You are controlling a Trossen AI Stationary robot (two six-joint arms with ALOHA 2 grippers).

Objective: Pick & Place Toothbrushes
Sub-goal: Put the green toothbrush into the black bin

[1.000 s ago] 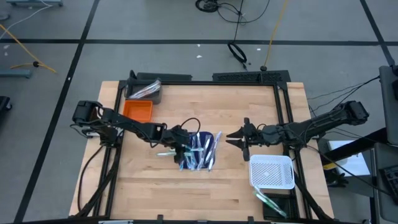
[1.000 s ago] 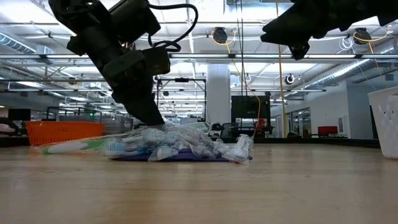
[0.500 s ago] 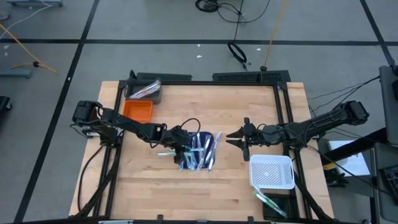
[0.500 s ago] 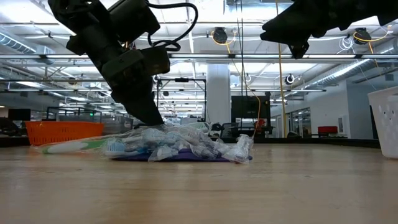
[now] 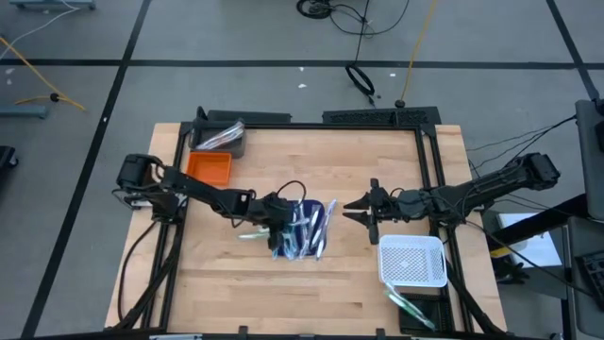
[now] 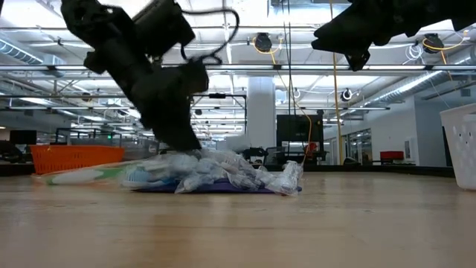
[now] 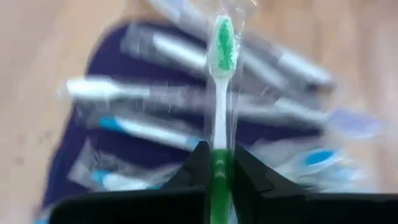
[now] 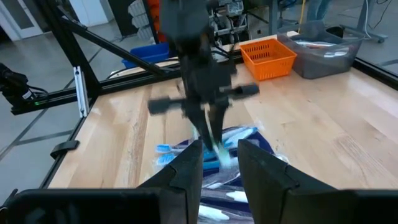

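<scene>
Since the left gripper (image 7: pixel 219 167) is clamped on a green toothbrush (image 7: pixel 221 81) over the dark blue mat (image 5: pixel 328 210), its long axis running straight out from the fingers, the far orange basket (image 5: pixel 209 168) lies nearest (right gripper (image 5: pixel 361 210) waits parted, right of the pile)

Two dark jointed arms (image 5: pixel 203 195), black cables, black wedge-shaped fingers (image 7: pixel 200 168)

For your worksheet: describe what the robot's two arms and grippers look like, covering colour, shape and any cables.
Both arms are dark, slender and jointed. The left gripper and the right gripper each end in two black, wedge-shaped fingers. A thin black cable loops over the left arm's wrist. No markings are visible.
</scene>
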